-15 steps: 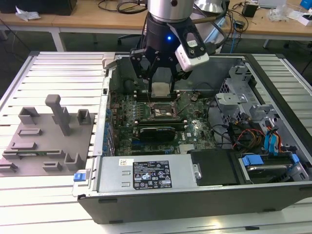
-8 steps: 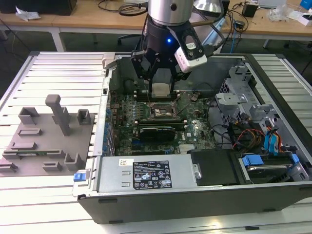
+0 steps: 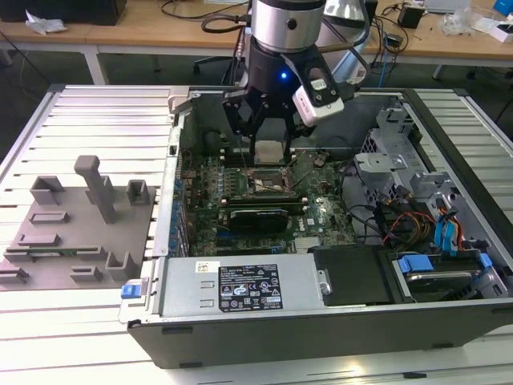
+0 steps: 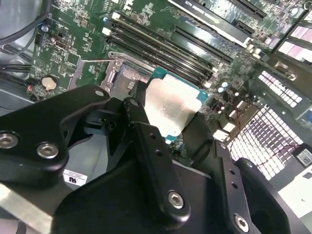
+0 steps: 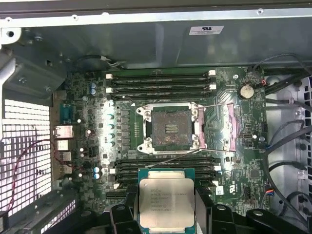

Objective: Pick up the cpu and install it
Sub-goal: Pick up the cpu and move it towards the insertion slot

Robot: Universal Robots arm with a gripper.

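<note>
Pickup complete: the gripper [image 3: 268, 149] is clenched on the cpu [image 5: 166, 202], poised above the open, empty socket [image 5: 171, 128]; installation judged outstanding.

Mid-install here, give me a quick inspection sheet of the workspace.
Surface: slatted metal table carrying the open computer case.
Job's things: cpu held above the motherboard, not yet in the socket, which lies open and empty.
Clutter: grey fixture plate at the exterior view's left.
Grippers: the gripper is shut on the cpu.
Cables: coloured wires inside the case, toward the exterior view's right.
Surroundings: wooden benches behind the table.
</note>
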